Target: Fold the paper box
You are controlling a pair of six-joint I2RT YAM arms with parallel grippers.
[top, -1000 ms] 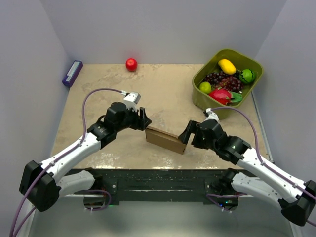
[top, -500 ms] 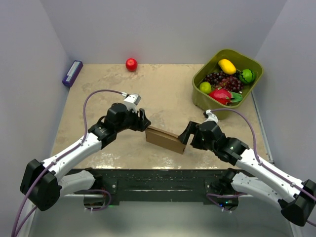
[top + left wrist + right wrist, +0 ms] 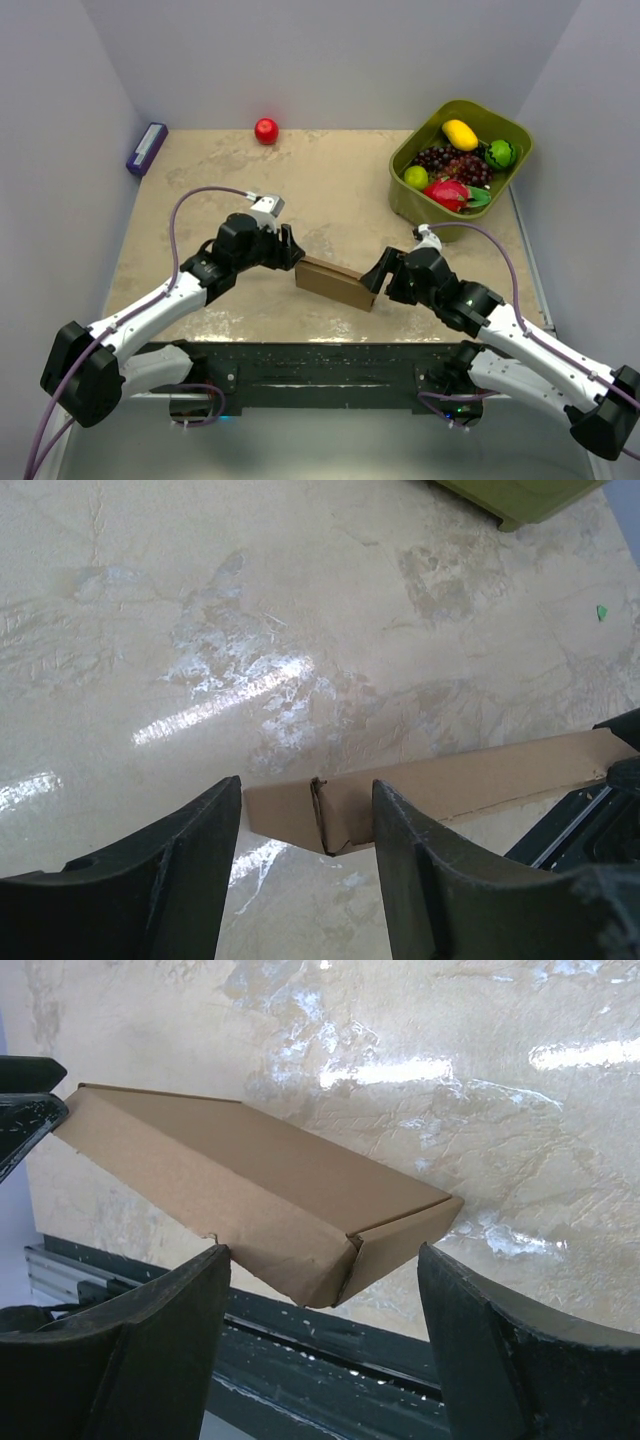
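**Two end effectors astride a flat brown box**

Two arms reach in from the near edge of the desk (image 3: 340, 190) and meet at the paper box (image 3: 335, 283). The box lies near the middle of the desk, towards the near edge. It is closed into a long, flat brown shape and is angled so that its left end sits a little farther back than its right.

The left end effector (image 3: 290, 252) is at the box's left end. In the left wrist view its jaws stand partly apart with that end of the cardboard between them. A thin strip of desk shows beside one finger (image 3: 190, 860), and I cannot tell whether the other finger touches the cardboard.

The right end effector (image 3: 375, 272) is at the right end, its jaws spread wide. In the right wrist view the box's corner lies in the gap between them and neither finger presses on it.

One green bin (image 3: 410, 205) stands at the far right, well apart from the box, holding a yellow fruit (image 3: 460, 134), grapes (image 3: 450, 160) and other fruit. A red ball (image 3: 266, 131) rests at the far edge, and a purple block (image 3: 147, 148) lies in the far left corner.
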